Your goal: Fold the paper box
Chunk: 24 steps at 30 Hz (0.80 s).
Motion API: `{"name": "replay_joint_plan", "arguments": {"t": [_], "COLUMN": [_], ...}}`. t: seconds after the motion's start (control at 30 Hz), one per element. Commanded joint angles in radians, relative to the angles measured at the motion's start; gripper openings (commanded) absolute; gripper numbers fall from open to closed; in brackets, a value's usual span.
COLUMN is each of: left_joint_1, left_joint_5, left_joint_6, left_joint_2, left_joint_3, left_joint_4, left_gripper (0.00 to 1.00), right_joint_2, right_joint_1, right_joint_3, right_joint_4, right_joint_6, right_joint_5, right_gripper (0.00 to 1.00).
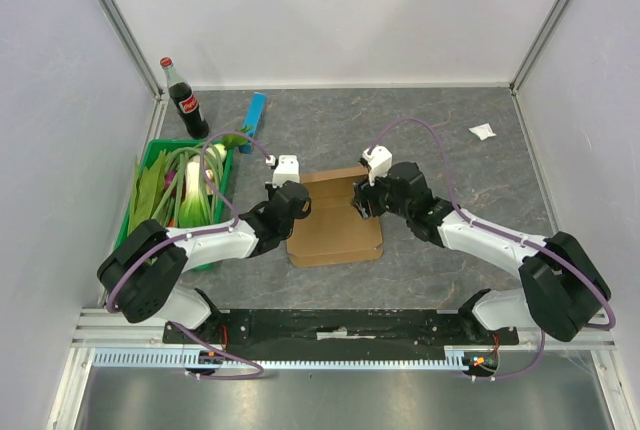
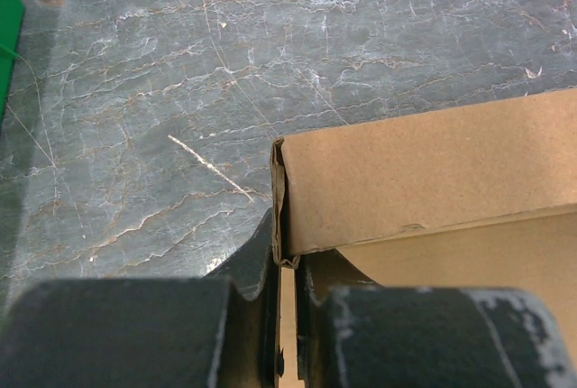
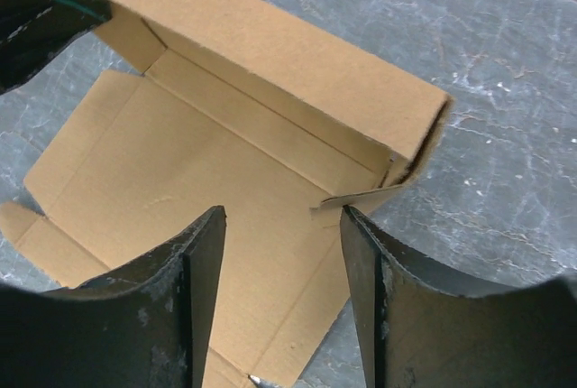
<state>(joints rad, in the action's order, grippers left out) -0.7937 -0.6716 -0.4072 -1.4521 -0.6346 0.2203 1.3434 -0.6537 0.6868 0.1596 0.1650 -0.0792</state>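
Observation:
The paper box (image 1: 335, 222) is a brown cardboard blank in the middle of the table, its far wall folded upright. My left gripper (image 1: 290, 190) is at the box's far left corner, shut on the box's upright side flap (image 2: 280, 226), which runs between its two fingers. My right gripper (image 1: 365, 195) is at the far right corner, open over the box floor (image 3: 207, 217). Its right fingertip (image 3: 361, 244) is next to a small raised flap (image 3: 361, 198) by the upright wall (image 3: 270, 54).
A green crate (image 1: 150, 165) of leeks sits at the left. A cola bottle (image 1: 185, 100) and a slim blue bar (image 1: 254, 120) stand behind it. A crumpled white scrap (image 1: 482, 131) lies at the far right. White walls close in the table.

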Motion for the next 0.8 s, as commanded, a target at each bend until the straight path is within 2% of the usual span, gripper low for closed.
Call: {"name": "replay_joint_plan", "arguments": {"t": [0.0, 0.1, 0.27, 0.43, 0.53, 0.67, 0.77], "left_joint_1": [-0.009, -0.009, -0.009, -0.009, -0.009, -0.010, -0.010], "left_joint_5": [-0.005, -0.006, 0.001, -0.002, -0.013, -0.022, -0.026], "left_joint_6": [-0.001, 0.002, 0.008, 0.011, 0.010, 0.018, 0.019], "left_joint_2": [0.012, 0.012, -0.004, -0.011, -0.002, 0.001, 0.001], "left_joint_3": [0.012, 0.015, 0.013, 0.010, 0.019, 0.024, 0.023], "left_joint_4": [0.024, 0.031, 0.044, 0.037, 0.039, 0.037, 0.034], "left_gripper": [0.02, 0.02, 0.02, 0.02, 0.02, 0.02, 0.02], "right_joint_2": [-0.026, -0.030, -0.033, -0.068, -0.156, -0.327, -0.398], "right_joint_1": [0.023, 0.025, 0.025, 0.025, 0.025, 0.040, 0.081], "right_joint_3": [-0.006, -0.010, 0.012, 0.077, 0.092, 0.056, 0.027], "right_joint_4": [0.058, 0.049, -0.014, -0.198, -0.297, -0.370, -0.393], "right_joint_6": [-0.005, -0.015, -0.010, 0.041, 0.041, 0.060, 0.115], "right_joint_5": [-0.030, -0.045, -0.019, -0.030, 0.024, 0.206, 0.337], "right_gripper": [0.57, 0.49, 0.50, 0.51, 0.55, 0.60, 0.64]}}
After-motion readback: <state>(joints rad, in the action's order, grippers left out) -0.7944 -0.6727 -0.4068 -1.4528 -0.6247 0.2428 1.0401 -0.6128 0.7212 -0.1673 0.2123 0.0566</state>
